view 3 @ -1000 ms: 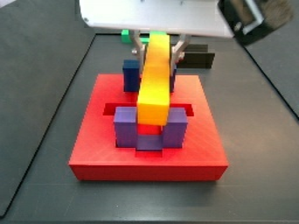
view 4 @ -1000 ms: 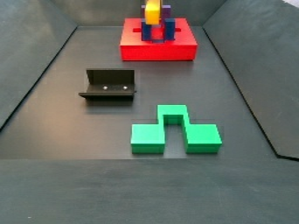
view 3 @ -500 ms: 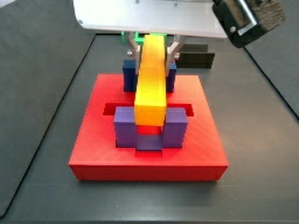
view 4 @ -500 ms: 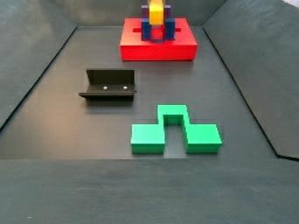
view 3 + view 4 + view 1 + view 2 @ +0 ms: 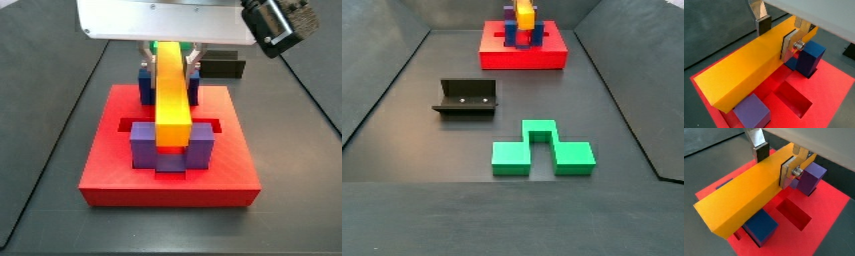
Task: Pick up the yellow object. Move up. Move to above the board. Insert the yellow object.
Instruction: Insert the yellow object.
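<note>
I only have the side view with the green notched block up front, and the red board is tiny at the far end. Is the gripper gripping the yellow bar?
Observer: Yes. In both wrist views the gripper is shut on the long yellow-orange bar, with a silver finger flat against each long side.
Operator: Where is the bar over the board?
Observer: In a side view its near end sits between the two purple upright posts of the flat red square board.
Operator: Anything open below it?
Observer: A wrist view shows an open square recess in the board beside the bar. The bar is not seated yet.
</note>
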You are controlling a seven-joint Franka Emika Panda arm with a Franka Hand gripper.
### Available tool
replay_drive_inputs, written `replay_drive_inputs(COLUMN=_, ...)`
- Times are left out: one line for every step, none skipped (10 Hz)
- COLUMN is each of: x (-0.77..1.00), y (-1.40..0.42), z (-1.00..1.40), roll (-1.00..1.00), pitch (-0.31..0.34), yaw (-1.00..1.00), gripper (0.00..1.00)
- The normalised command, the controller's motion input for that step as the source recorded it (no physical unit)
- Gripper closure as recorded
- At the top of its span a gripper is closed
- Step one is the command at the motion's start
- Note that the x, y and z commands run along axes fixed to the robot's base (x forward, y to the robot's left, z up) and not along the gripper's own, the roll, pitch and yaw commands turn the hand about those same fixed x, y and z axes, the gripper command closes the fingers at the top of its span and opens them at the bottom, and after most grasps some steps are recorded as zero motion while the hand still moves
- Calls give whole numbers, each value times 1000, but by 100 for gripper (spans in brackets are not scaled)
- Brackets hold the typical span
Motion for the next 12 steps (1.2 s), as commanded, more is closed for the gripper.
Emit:
replay_drive_inputs(x=-209, y=-63, z=-46, roll=0, pitch=-130, yaw=43, gripper=100)
replay_drive_inputs(x=-123, y=-86, z=-63, roll=0, pitch=-129, yaw=51, gripper=100)
replay_drive_inputs(x=-14, y=-171, z=-100, roll=27, pitch=-109, yaw=0, gripper=100)
replay_drive_inputs(x=0, y=-194, z=-106, roll=59, pitch=-91, yaw=0, gripper=100)
replay_drive_inputs(x=17, y=-200, z=-134, roll=76, pitch=-76, yaw=0, gripper=100)
replay_drive_inputs(x=123, y=-151, z=-220, roll=89, pitch=-76, yaw=0, gripper=100)
replay_drive_inputs(x=277, y=-14, z=-334, roll=127, pitch=-60, yaw=0, gripper=100)
replay_drive_inputs(x=331, y=0, z=-337, roll=99, pitch=-30, yaw=0, gripper=100)
replay_drive_inputs(x=314, y=80, z=-303, roll=69, pitch=-11, yaw=0, gripper=100)
replay_drive_inputs(x=111, y=43, z=-237, roll=70, pitch=0, yaw=0, gripper=100)
replay_drive_inputs(x=0, y=0, z=-209, roll=63, pitch=0, yaw=0, gripper=100)
replay_drive_inputs(x=0, y=14, z=-134, roll=69, pitch=0, yaw=0, gripper=100)
